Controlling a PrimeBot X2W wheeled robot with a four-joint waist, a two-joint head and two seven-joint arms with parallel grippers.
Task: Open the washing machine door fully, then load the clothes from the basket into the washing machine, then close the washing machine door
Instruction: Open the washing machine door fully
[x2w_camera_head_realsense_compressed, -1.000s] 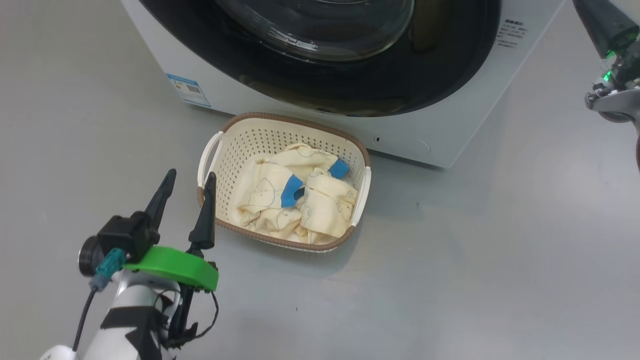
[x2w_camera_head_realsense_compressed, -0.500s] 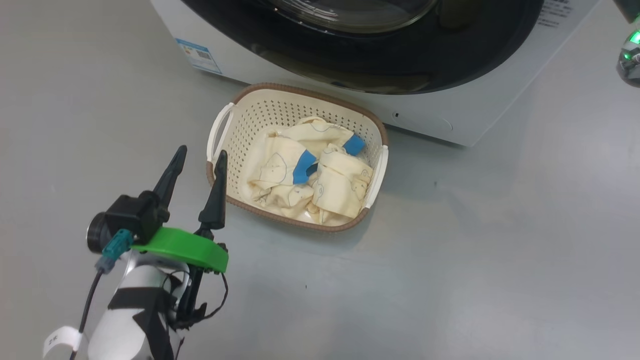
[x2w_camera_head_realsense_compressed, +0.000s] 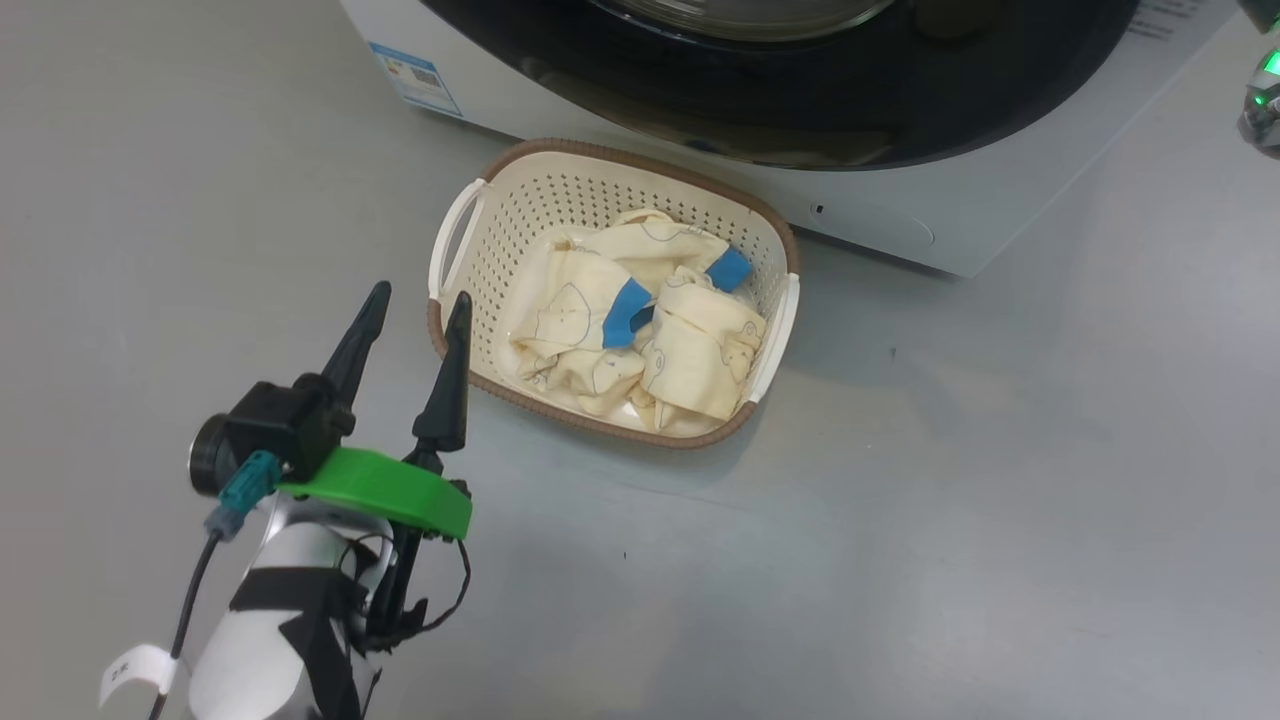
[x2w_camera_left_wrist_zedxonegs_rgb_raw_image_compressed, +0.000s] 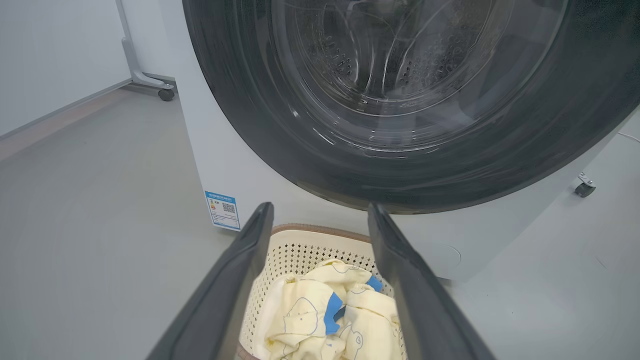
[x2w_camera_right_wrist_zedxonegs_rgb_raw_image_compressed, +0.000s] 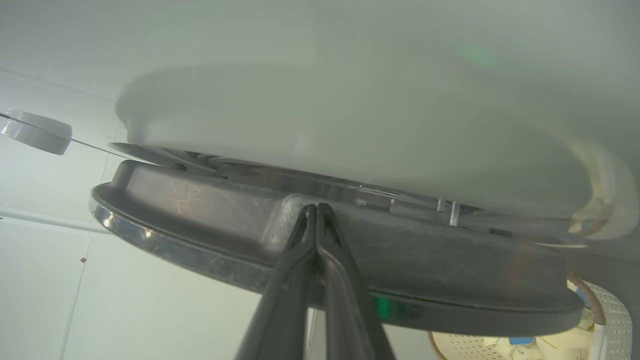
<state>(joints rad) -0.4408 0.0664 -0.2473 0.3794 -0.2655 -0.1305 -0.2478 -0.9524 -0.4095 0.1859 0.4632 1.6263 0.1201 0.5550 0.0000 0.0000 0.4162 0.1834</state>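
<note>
Lying long axis parallel to washing machine (x2w_camera_head_realsense_compressed: 880, 215) front; basket (x2w_camera_head_realsense_compressed: 620, 152) holding clothes (x2w_camera_head_realsense_compressed: 600, 300)

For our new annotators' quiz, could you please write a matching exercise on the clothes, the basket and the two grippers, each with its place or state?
Things:
1. clothes
2. basket
3. left gripper
4. right gripper

Place or state:
A. fingers pressed together, pointing at the edge of the washing machine door
B. on the floor before the washing machine
C. fingers spread apart, holding nothing
D. heaped inside the basket

Pairs: 1-D, 2-B, 3-C, 4-A
</note>
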